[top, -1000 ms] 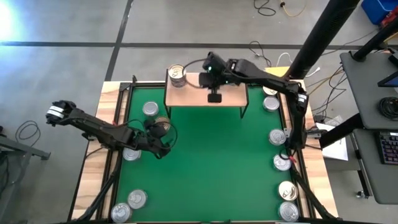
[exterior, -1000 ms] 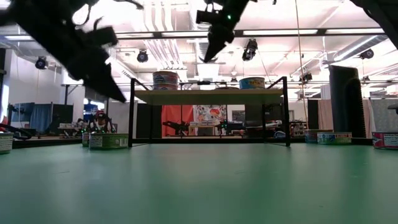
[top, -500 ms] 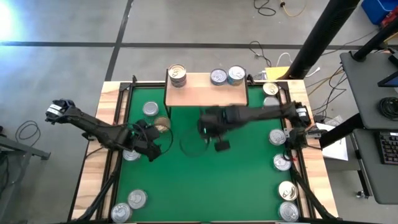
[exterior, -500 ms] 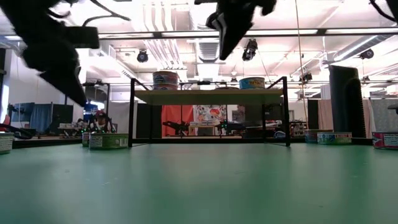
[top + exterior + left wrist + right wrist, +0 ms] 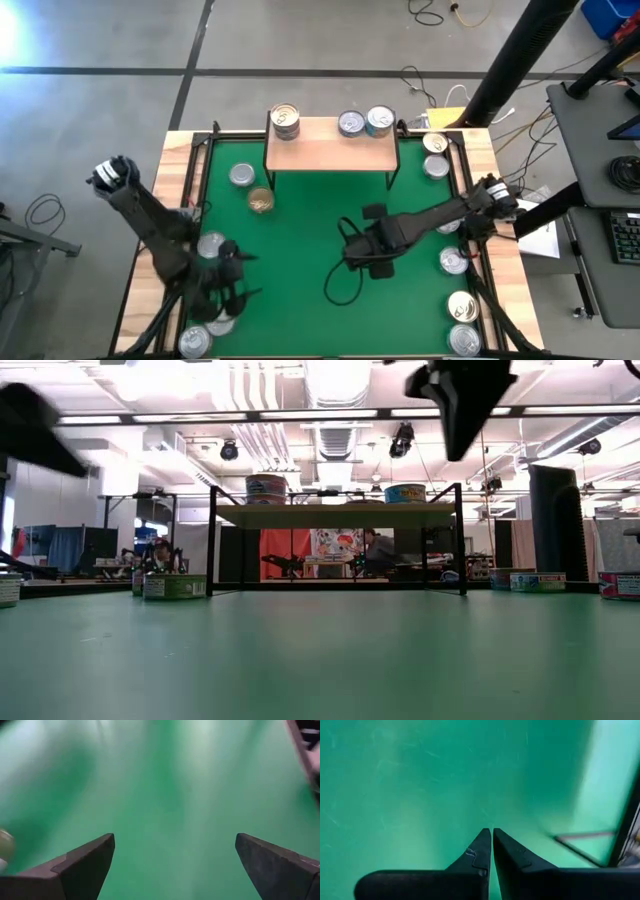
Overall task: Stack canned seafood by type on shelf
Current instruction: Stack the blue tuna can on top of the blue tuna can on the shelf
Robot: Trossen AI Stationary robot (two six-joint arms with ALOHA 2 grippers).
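The shelf (image 5: 330,146) (image 5: 335,515) is a light-wood board on black legs at the mat's far edge. It carries a gold-topped can (image 5: 285,121) at its left end and two silver-topped cans (image 5: 351,123) (image 5: 379,120) toward its right. Other cans stand on the green mat: a silver one (image 5: 241,176) and a gold one (image 5: 261,201) near the shelf's left legs, and more along both sides. My left gripper (image 5: 243,276) (image 5: 175,840) is open above the near-left mat beside a silver can (image 5: 212,246). My right gripper (image 5: 352,250) (image 5: 492,832) is shut, holds nothing, and hangs over the mat's middle.
Several cans line the right edge (image 5: 447,221) (image 5: 454,262) (image 5: 461,305) (image 5: 464,339), two more stand by the far-right corner (image 5: 434,143) (image 5: 436,167), and two sit at the near-left corner (image 5: 220,320) (image 5: 195,342). A wooden border (image 5: 175,180) frames the mat. Bare mat lies in front of the shelf.
My right gripper has swung from above the shelf's right half toward the near edge, out over the middle of the mat; the shelf's two right-hand cans now show. My left gripper has drawn back from the gold can by the shelf's left legs toward the near-left corner.
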